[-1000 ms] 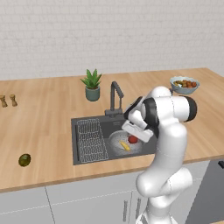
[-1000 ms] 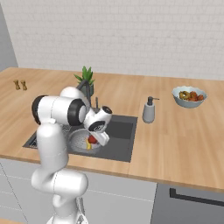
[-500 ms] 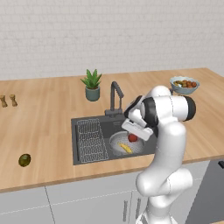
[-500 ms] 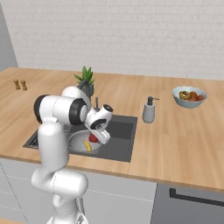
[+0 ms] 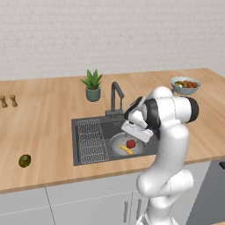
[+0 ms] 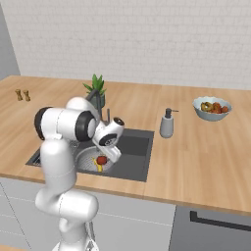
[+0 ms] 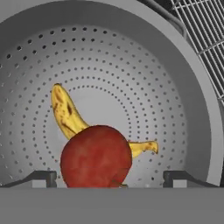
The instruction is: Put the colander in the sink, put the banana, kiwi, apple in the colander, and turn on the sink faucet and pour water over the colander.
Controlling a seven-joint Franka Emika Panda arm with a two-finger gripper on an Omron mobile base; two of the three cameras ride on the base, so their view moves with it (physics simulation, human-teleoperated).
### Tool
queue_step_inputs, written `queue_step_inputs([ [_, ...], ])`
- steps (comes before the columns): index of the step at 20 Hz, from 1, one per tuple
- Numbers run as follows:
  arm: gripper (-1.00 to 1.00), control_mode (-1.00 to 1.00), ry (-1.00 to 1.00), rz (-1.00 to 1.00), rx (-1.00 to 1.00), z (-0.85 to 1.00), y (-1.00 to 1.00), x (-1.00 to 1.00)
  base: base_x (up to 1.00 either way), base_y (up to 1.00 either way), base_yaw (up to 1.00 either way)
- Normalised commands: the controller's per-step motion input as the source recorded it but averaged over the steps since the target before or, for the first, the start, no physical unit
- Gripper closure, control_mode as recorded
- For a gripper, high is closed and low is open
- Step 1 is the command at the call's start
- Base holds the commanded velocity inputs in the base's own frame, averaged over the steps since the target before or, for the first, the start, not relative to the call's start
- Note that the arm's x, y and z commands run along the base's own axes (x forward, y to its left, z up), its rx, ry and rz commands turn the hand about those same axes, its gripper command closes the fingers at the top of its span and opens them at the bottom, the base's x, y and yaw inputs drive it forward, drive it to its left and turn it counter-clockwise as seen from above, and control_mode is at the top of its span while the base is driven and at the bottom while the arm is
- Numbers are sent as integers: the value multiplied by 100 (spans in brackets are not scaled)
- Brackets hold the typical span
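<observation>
The kiwi [image 5: 24, 161] lies at the tabletop's [image 5: 44, 127] far left, while the apple [image 7: 96, 156] now rests on the banana [image 7: 65, 111] in the colander [image 7: 192, 109] in the sink [image 5: 88, 156]. The tool [image 7: 109, 177] has just spread its jaws apart, freeing the apple, so the kiwi and faucet [image 5: 116, 96] remain. No writing shows anywhere.

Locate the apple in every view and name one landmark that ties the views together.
Left base view: apple below centre, in the colander, just under the robot's hand.
Right base view: apple left of centre, in the colander.
Hand view: apple at bottom centre.
Shared landmark: the banana beside it.
</observation>
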Motion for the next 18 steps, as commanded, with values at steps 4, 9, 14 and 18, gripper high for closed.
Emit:
queue_step_inputs([
  [4,-100,-100,-3,1,0,8,2,-36,0,0,0],
  [9,-100,-100,-7,3,0,40,0,-32,0,0,0],
  [14,-100,-100,-4,0,0,66,0,-40,0,0,0],
  [18,-100,-100,0,3,0,51,7,-61,0,0,0],
])
